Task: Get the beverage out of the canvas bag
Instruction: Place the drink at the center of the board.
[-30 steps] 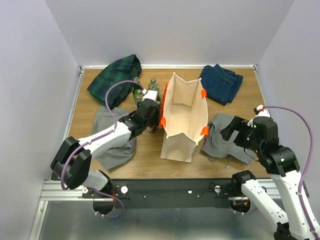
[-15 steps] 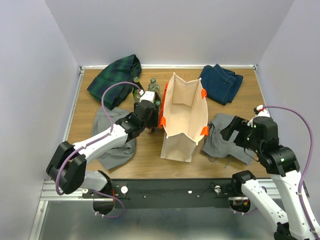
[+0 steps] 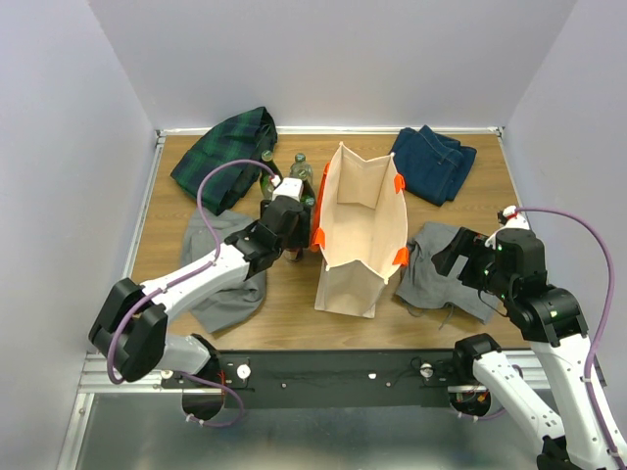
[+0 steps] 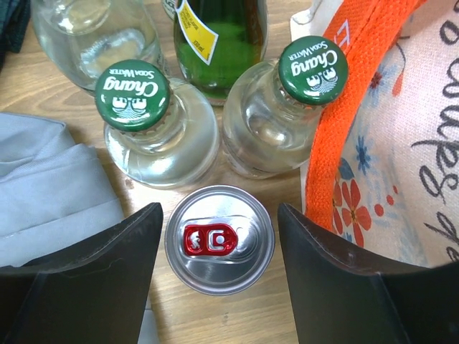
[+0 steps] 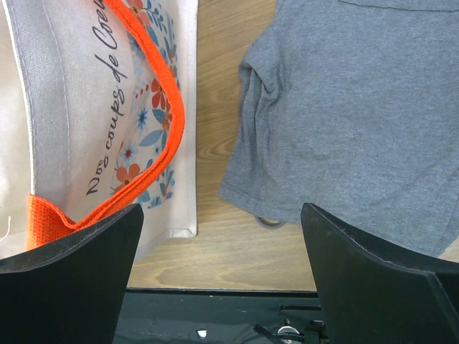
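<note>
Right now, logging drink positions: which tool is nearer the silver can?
Left. The left tool straddles the silver can, open, a gap on each side. The right tool is past the canvas bag, over the grey cloth edge.

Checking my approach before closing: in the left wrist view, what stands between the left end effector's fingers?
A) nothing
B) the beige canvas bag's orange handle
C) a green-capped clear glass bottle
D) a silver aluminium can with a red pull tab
D: the silver aluminium can with a red pull tab stands on the wooden table between the fingers of the left end effector, just in front of two green-capped clear glass bottles.
</note>
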